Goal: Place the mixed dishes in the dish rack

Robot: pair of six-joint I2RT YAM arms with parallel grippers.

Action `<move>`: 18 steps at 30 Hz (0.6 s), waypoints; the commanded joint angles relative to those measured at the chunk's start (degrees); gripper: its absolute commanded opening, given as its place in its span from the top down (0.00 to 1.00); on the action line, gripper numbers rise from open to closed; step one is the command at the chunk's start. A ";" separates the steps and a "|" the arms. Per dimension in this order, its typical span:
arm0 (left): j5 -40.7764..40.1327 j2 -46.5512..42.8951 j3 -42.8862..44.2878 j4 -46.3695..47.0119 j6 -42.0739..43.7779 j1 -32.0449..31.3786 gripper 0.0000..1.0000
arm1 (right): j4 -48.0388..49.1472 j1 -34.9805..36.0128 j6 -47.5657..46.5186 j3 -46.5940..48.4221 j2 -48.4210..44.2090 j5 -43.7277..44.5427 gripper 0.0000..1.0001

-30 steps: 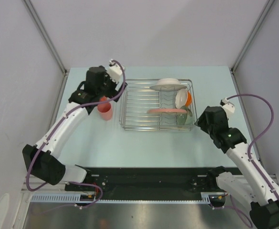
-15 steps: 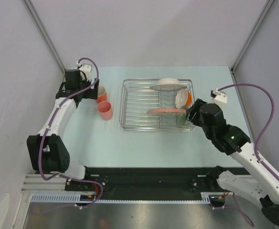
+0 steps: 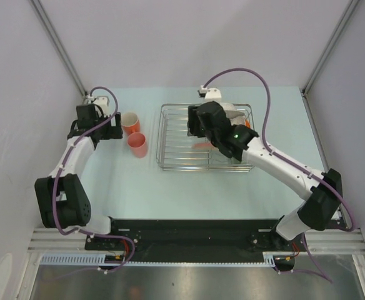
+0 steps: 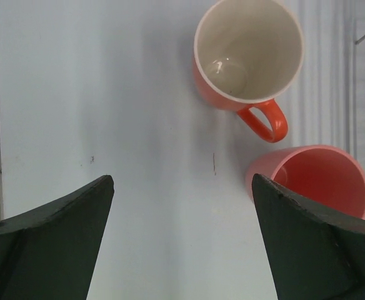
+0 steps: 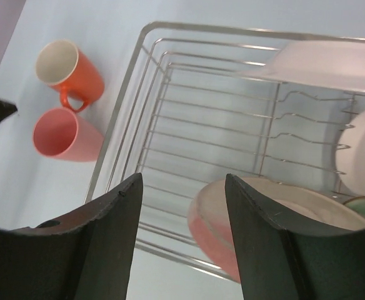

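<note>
2 cups (image 3: 137,144) beside rack (image 3: 176,147), L gripper (image 4: 182,181) open

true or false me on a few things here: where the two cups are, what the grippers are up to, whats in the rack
1. The orange mug and the pink cup both stand upright on the table, outside the dish rack. True.
2. The left gripper is shut on the orange mug. False: it is open and empty, beside the cups.
3. The cream-and-pink plate sits in the dish rack. True.
4. The right gripper hangs over the cups. False: it is over the dish rack, open and holding nothing.
5. The mug's handle points away from the pink cup. False: it points toward it.
</note>
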 commanded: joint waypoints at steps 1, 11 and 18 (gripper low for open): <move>3.21 3.43 2.97 5.95 -4.20 0.55 0.02 | 1.52 4.65 -2.04 3.13 0.99 0.29 0.40; 4.54 12.22 8.24 11.66 -10.71 0.55 0.04 | -1.82 9.57 0.42 0.06 1.00 4.42 0.40; 2.87 16.53 10.00 14.65 -11.94 0.64 0.05 | -2.88 11.07 1.73 -1.70 0.30 5.22 0.40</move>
